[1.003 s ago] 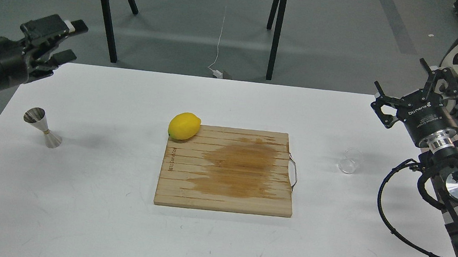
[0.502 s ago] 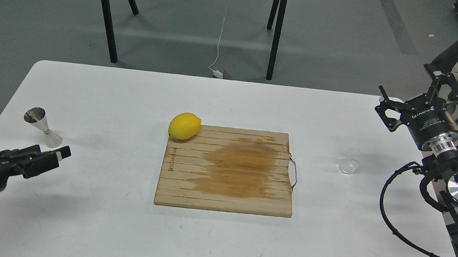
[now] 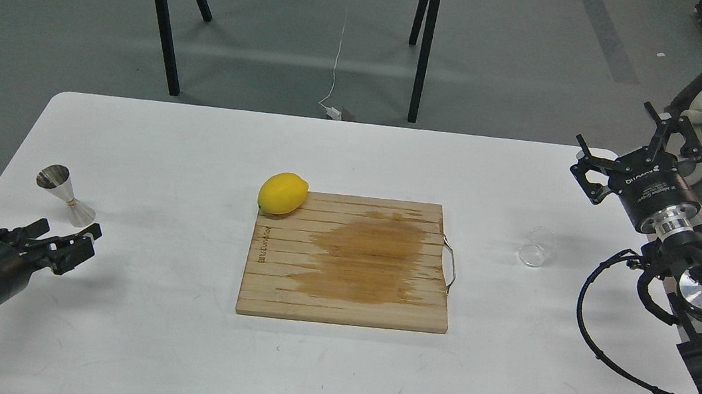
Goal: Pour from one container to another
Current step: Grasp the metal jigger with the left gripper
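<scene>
Glass cup [image 3: 537, 248] right, jigger [image 3: 65, 195] left

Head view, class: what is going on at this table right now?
Nothing is held yet. The left gripper hovers open just below the steel jigger, and the right gripper is open, up and right of the clear glass cup. Both containers stand on the white table, with a lemon on the stained cutting board between them.

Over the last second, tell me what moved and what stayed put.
The left gripper dropped from high above the table's far-left edge to low at the near-left, just in front of the jigger, its fingers apart and empty. The right gripper only shifted slightly, open, beyond the glass cup. Nothing was grasped or released. Jigger, cup, lemon and cutting board stayed put.
</scene>
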Available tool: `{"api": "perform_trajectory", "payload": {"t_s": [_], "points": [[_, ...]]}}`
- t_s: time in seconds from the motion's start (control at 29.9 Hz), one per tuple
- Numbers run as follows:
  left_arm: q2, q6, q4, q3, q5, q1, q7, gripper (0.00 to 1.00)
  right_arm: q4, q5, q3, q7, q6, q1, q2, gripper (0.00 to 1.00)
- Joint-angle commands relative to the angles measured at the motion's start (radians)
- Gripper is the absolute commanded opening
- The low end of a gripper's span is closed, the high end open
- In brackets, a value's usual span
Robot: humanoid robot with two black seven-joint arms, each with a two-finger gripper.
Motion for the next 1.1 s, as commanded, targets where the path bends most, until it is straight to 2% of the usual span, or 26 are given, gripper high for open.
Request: {"api": "perform_trajectory", "payload": {"t_s": [0.0, 0.07, 0.33, 0.54, 0.8, 1.0, 1.07], "points": [[-0.055, 0.004, 0.079, -0.013, 0.023, -0.012, 0.027, 0.98, 0.002, 0.0, 0.0, 0.001, 0.002, 0.0, -0.003, 0.99], [-0.081, 0.004, 0.119, -0.014, 0.023, -0.03, 0.033, 0.98, 0.003, 0.0, 0.0, 0.001, 0.003, 0.0, -0.006, 0.99], [-0.17, 0.004, 0.329, -0.008, 0.02, -0.122, 0.013, 0.97, 0.003, 0.0, 0.0, 0.005, 0.003, 0.0, -0.006, 0.99], [-0.254, 0.004, 0.481, 0.001, 0.018, -0.196, -0.03, 0.97, 0.003, 0.0, 0.0, 0.005, 0.003, 0.002, -0.01, 0.99], [-0.333, 0.001, 0.613, 0.006, 0.017, -0.244, -0.066, 0.96, 0.006, -0.002, 0.0, 0.005, 0.003, 0.0, -0.012, 0.99], [-0.354, 0.002, 0.646, 0.007, 0.014, -0.25, -0.068, 0.86, 0.005, -0.002, 0.0, 0.005, 0.003, 0.0, -0.012, 0.99], [-0.368, 0.002, 0.656, 0.007, 0.014, -0.251, -0.073, 0.78, 0.005, -0.002, 0.0, 0.005, 0.003, 0.0, -0.012, 0.99]]}}
